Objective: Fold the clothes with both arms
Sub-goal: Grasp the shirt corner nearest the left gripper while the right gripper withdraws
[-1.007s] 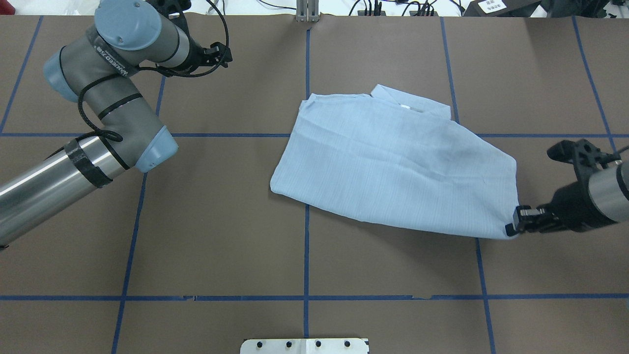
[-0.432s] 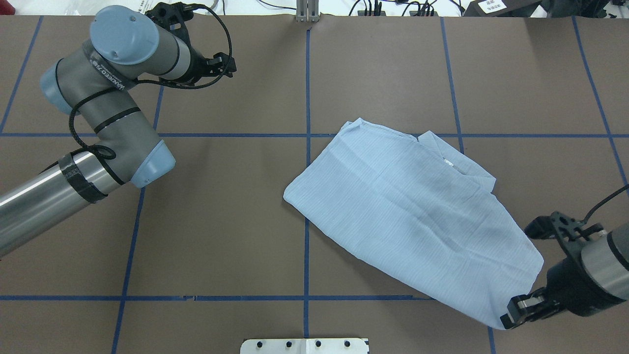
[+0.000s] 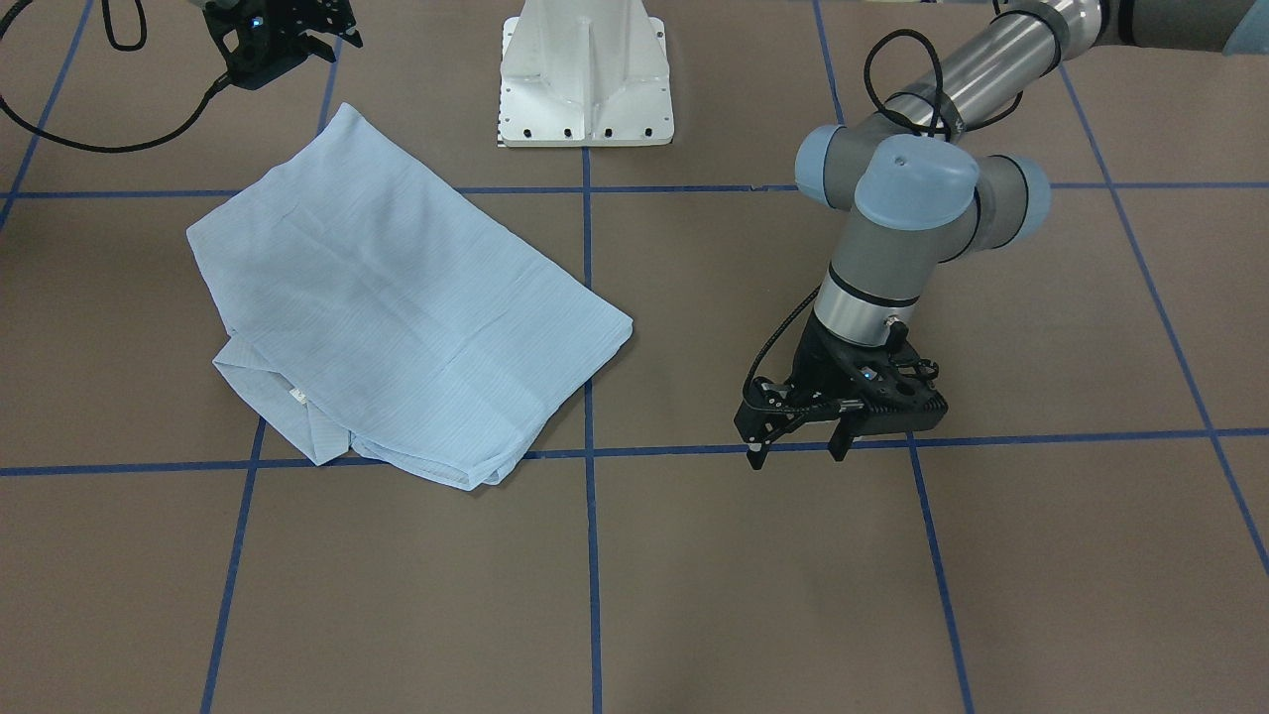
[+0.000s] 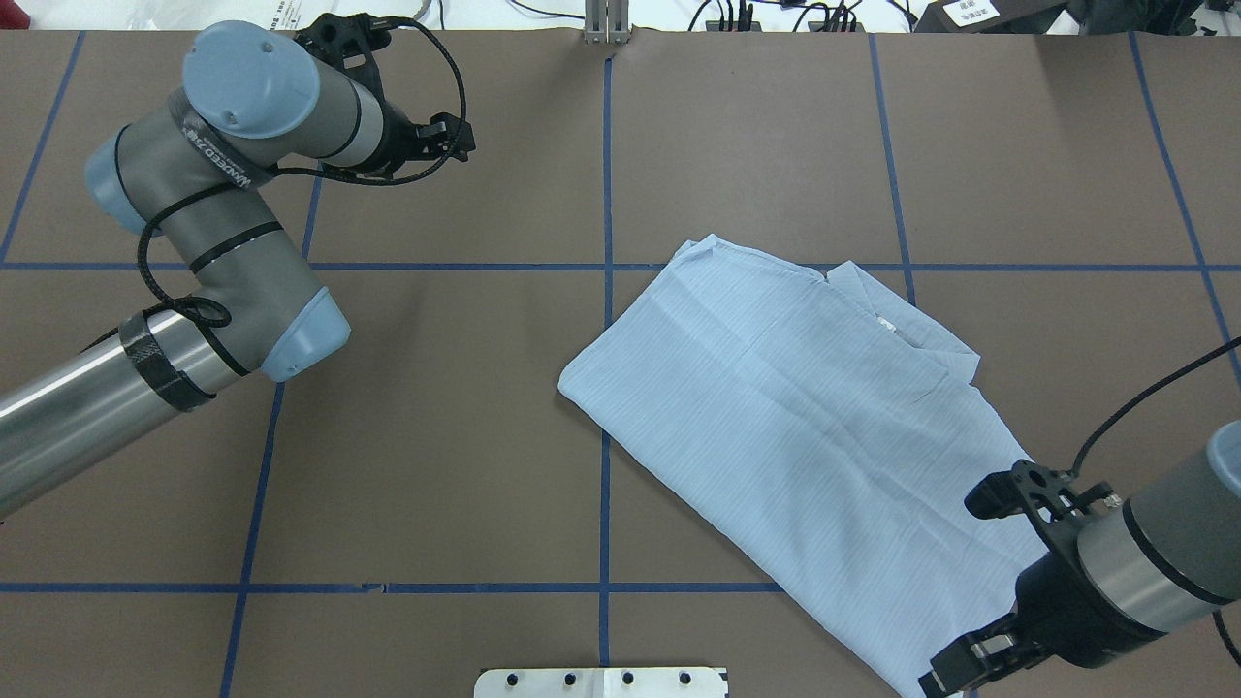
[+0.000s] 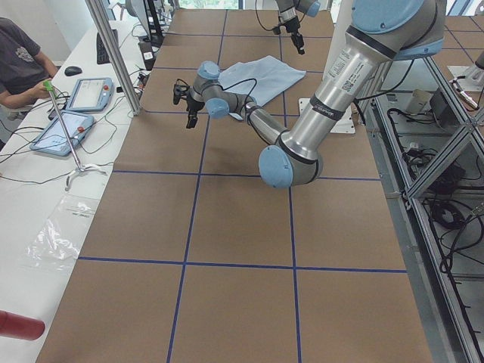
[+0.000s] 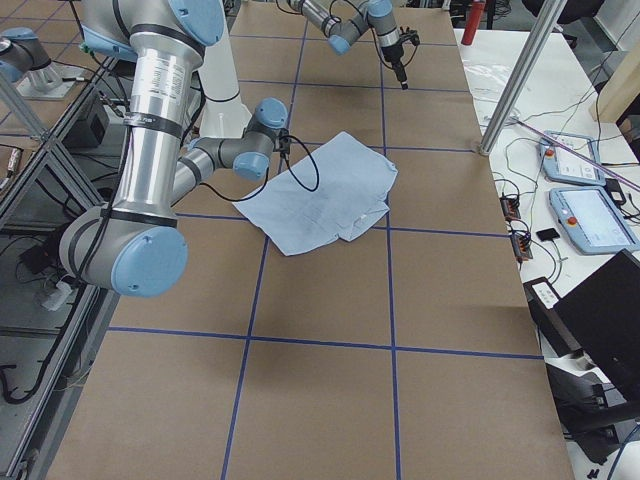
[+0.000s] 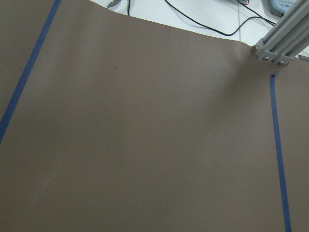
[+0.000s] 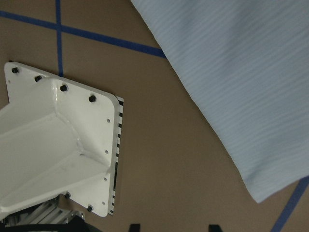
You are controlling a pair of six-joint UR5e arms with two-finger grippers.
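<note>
Light-blue fabric, the shirt (image 4: pixel 805 417), lies folded into a rough oblong, flat on the brown worktop (image 4: pixel 436 436). It is on the robot's right half and set slantwise to the blue tape lines (image 4: pixel 606 145). Its collar (image 4: pixel 902 325) peeps out from under the top layer along the far right edge. One long corner runs back towards the robot and ends near the white base (image 3: pixel 585 69). The right pincer (image 3: pixel 281 48) is just beside that corner. The right wrist view shows its two black tips spread, with bare worktop between them and the shirt's corner lying free a little ahead, so it pinches nothing. The right arm (image 4: pixel 1154 553) comes in from the bottom right of the overhead view. The left arm (image 4: pixel 223 223) is bent over the other half of the worktop, well apart from the shirt. The left pincer (image 3: pixel 796 451) points down over the worktop, fingers spread and empty. Its wrist camera sees only brown worktop, tape and an aluminium post (image 7: pixel 280 46) at the far edge. In the left side view a person (image 5: pixel 19 64) sits at a white side table (image 5: pixel 45 189) that carries two tablets (image 5: pixel 64 132).
</note>
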